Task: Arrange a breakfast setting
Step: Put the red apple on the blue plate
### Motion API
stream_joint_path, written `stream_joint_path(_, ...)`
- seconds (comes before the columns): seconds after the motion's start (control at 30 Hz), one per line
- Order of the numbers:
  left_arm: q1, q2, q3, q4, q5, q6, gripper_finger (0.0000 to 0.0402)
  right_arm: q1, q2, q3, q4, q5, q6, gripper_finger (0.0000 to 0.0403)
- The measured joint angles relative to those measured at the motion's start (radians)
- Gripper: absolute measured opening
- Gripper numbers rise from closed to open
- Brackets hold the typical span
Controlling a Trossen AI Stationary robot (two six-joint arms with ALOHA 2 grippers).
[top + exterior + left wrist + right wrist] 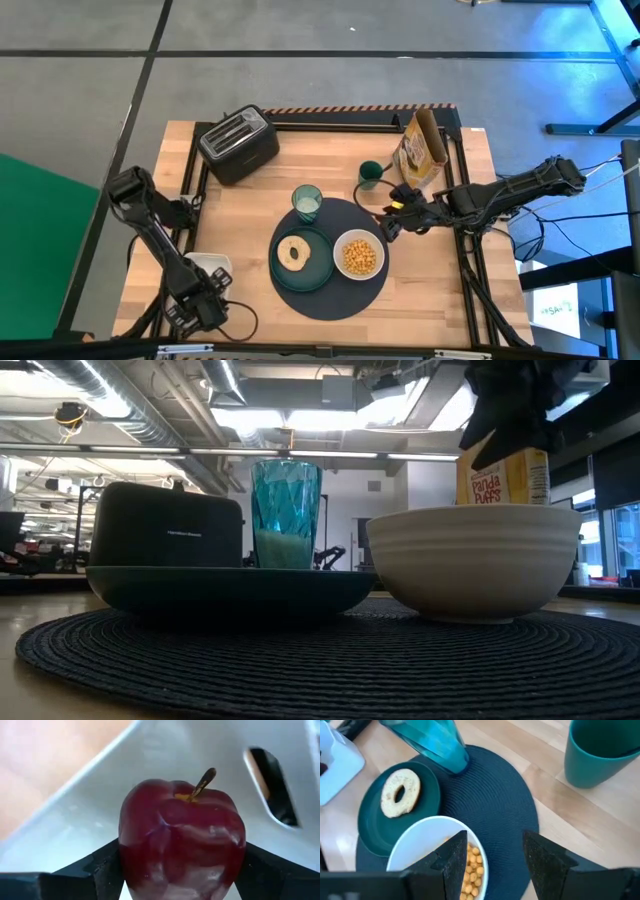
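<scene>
While left pincer pinches the glossy dark-red apple over the white rectangular plastic tray at worktop's near-left corner, lift straight, carry w/o squeezing harder; right pincer hovers spread above round dark-grey woven mat.

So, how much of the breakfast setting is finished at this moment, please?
Mostly done: the teal plate with the tan bagel, the white bowl of cereal and the pale-teal tumbler sit on the round dark-grey mat. In hand: the left gripper grips the dark-red apple over the white tray. Left: placing the apple; the small dark-green cup stands off the mat. The right gripper hovers open.
</scene>
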Motion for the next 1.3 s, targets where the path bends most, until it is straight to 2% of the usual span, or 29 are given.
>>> stream_joint_path(0.17, 0.0, -0.114, 0.0, -0.091, -0.014, -0.127, 0.0287, 0.0, 0.0, 0.0, 0.081, 0.002, -0.024, 0.0179)
stream_joint_path(0.3, 0.011, -0.237, 0.0, -0.132, -0.095, -0.316, 0.0286, 0.0, 0.0, 0.0, 0.193, 0.045, -0.073, 0.0179)
stream_joint_path(0.47, 0.044, -0.382, 0.0, -0.127, -0.299, -0.581, 0.0285, 0.0, 0.0, 0.0, 0.362, 0.05, -0.227, 0.0179)
stream_joint_path(0.6, 0.081, -0.456, 0.0, -0.047, -0.522, -0.632, 0.0284, 0.0, 0.0, 0.0, 0.518, 0.004, -0.353, 0.0179)
stream_joint_path(0.67, 0.107, -0.473, 0.0, 0.06, -0.665, -0.583, 0.0284, 0.0, 0.003, 0.0, 0.602, -0.004, -0.389, 0.0179)
stream_joint_path(0.77, 0.167, -0.478, 0.0, 0.29, -0.863, -0.388, 0.0284, 0.0, 0.011, 0.0, 0.711, 0.037, -0.397, 0.0179)
stream_joint_path(0.87, 0.257, -0.472, 0.0, 0.539, -0.947, -0.152, 0.0285, 0.0, 0.033, 0.002, 0.835, 0.04, -0.46, 0.0183)
stream_joint_path(0.97, 0.358, -0.451, 0.0, 0.747, -0.952, 0.009, 0.0286, 0.0, 0.065, 0.001, 0.945, -0.027, -0.486, 0.021)
stream_joint_path(1.03, 0.408, -0.433, 0.0, 0.861, -0.943, 0.092, 0.0286, 0.0, 0.081, 0.001, 1.004, -0.079, -0.453, 0.0242)
stream_joint_path(1.1, 0.452, -0.415, 0.0, 0.974, -0.887, 0.177, 0.0287, 0.0, 0.099, 0.002, 1.062, -0.111, -0.413, 0.0282)
stream_joint_path(1.23, 0.514, -0.377, 0.0, 1.166, -0.789, 0.313, 0.0287, -0.002, 0.118, 0.003, 1.122, -0.118, -0.239, 0.0366)
stream_joint_path(1.3, 0.536, -0.362, 0.0, 1.215, -0.741, 0.372, 0.0287, -0.013, 0.126, 0.003, 1.163, -0.132, -0.134, 0.039)
